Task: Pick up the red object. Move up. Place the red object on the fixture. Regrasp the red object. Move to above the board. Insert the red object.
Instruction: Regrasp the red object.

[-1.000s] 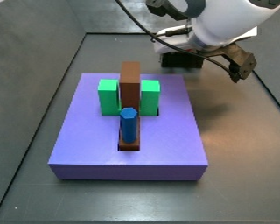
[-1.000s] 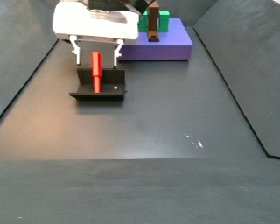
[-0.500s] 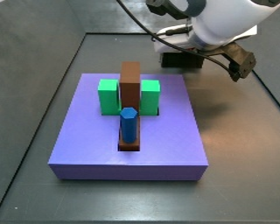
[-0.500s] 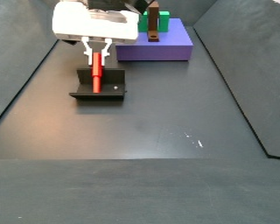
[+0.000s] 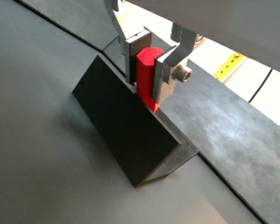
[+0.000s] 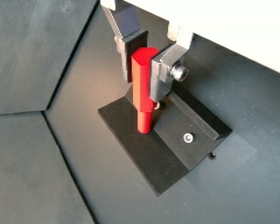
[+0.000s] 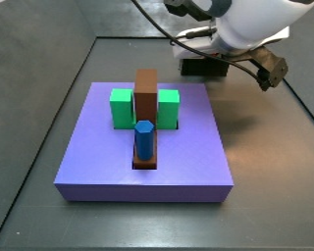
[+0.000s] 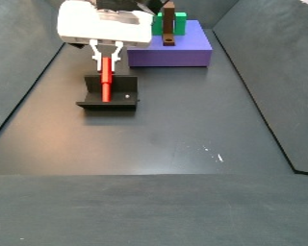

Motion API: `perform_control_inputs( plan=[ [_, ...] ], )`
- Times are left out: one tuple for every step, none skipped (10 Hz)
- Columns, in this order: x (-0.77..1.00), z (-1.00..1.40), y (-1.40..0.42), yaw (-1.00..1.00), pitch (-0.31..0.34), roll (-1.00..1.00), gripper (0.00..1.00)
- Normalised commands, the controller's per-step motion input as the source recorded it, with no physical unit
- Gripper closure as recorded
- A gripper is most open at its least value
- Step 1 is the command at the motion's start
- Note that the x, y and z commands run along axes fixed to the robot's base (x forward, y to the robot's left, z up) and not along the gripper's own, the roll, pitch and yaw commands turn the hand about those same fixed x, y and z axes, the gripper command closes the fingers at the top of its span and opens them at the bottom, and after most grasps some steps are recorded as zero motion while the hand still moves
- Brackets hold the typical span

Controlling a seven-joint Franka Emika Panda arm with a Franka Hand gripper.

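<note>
tool: the tool [image 8: 105, 56] sits right over the fixture [image 8: 108, 97], well off to the side of the board; in both wrist views its silver plates are clamped on the upper part of the red object, so yeah, it's gripping it
fingers: flat silver plates with dark pads, one [image 6: 164, 68] pressed against the peg's side, same deal here [image 5: 170, 63]
red object: the red object [image 6: 143, 90] stands upright, top end between the plates, bottom end down on the fixture; also shows as a thin red stick in a side view [image 8: 104, 79] and close up in a wrist view [image 5: 146, 77]
fixture: dark L-shaped bracket on a base plate [image 6: 166, 149], sitting on the grey floor [image 8: 169, 144]; in a side view it's mostly hidden behind the arm [image 7: 203, 67]
board: the board [image 7: 146, 147] is the purple slab, seen small and far off here too [image 8: 195, 53]
on the board: green blocks [image 7: 123, 108], a brown bar [image 7: 146, 98] upright between them, blue peg [image 7: 144, 139] standing in front of the bar
gap: red object and board are well apart, nothing red on the board
</note>
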Motion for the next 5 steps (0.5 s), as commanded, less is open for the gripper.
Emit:
perform_control_inputs(
  plan=[
    [0.00, 0.00, 0.00, 0.00, 0.000, 0.00, 1.00],
    [0.00, 0.00, 0.00, 0.00, 0.000, 0.00, 1.00],
    [0.00, 0.00, 0.00, 0.00, 0.000, 0.00, 1.00],
    [0.00, 0.00, 0.00, 0.00, 0.000, 0.00, 1.00],
    [0.00, 0.00, 0.00, 0.00, 0.000, 0.00, 1.00]
  ],
)
